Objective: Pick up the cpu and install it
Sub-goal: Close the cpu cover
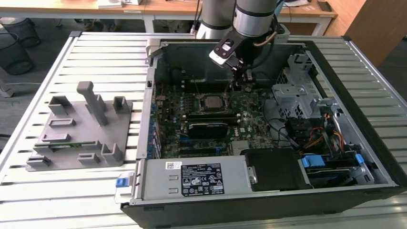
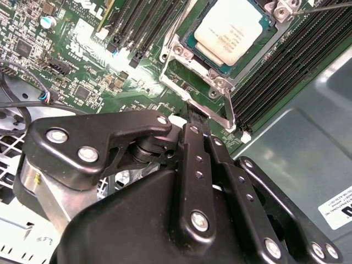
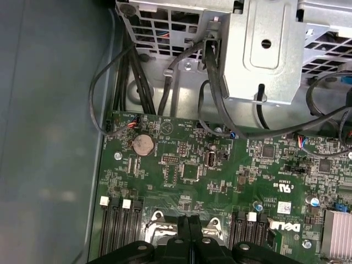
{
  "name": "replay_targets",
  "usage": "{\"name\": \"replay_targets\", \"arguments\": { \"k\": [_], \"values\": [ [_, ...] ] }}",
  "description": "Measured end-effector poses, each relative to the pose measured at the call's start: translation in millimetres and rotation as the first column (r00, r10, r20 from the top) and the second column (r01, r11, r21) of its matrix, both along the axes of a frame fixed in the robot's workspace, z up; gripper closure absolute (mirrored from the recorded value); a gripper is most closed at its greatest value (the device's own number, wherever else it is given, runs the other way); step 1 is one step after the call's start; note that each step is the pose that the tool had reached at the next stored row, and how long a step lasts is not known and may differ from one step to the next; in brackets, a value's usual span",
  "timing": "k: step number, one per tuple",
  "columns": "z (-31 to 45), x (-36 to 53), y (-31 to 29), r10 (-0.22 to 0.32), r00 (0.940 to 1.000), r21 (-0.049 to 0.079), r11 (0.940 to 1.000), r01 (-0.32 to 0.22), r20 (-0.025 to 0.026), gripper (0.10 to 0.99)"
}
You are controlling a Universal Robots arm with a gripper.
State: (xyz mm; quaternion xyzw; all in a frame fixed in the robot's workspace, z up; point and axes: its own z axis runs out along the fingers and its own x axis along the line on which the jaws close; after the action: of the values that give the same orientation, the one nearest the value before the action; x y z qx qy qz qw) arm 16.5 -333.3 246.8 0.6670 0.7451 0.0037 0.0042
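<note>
The cpu (image 2: 231, 30), a square chip with a shiny silver top, lies flat in the metal socket frame (image 2: 220, 82) on the green motherboard (image 2: 82, 71); in the exterior view the cpu (image 1: 210, 102) sits mid-board inside the open computer case. My gripper (image 2: 197, 113) hangs just beside the socket's edge with its black fingers (image 2: 192, 159) pressed together and nothing between them. In the first wrist view the gripper (image 3: 190, 220) points down at the socket frame's rim. In the exterior view the gripper (image 1: 239, 82) is a little behind the cpu, towards the case's back wall.
A grey fixture block (image 1: 83, 129) stands on the slatted table at the exterior view's left. Inside the case are a power supply (image 1: 190, 179), a metal drive cage (image 1: 296, 93), black cables (image 3: 165, 93), memory slots (image 2: 286, 66) and a coin battery (image 3: 144, 144).
</note>
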Motion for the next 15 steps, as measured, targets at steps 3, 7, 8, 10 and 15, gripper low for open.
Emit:
{"name": "replay_targets", "arguments": {
  "k": [3, 7, 8, 10, 15],
  "values": [
    [-0.1, -1.9, 0.0, 0.0, 1.0, 0.0, 1.0, 0.0, 0.0, 0.98],
    [-0.2, -3.6, 0.0, 0.0, 1.0, 0.0, 1.0, 0.0, 0.0, 0.98],
    [-0.2, -3.8, 0.0, 0.0, 1.0, 0.0, 1.0, 0.0, 0.0, 0.98],
    [-0.3, -4.7, 0.0, 0.0, 1.0, 0.0, 1.0, 0.0, 0.0, 0.98],
    [-0.5, -8.3, 0.0, 0.0, 1.0, 0.0, 1.0, 0.0, 0.0, 0.98]
  ]
}}
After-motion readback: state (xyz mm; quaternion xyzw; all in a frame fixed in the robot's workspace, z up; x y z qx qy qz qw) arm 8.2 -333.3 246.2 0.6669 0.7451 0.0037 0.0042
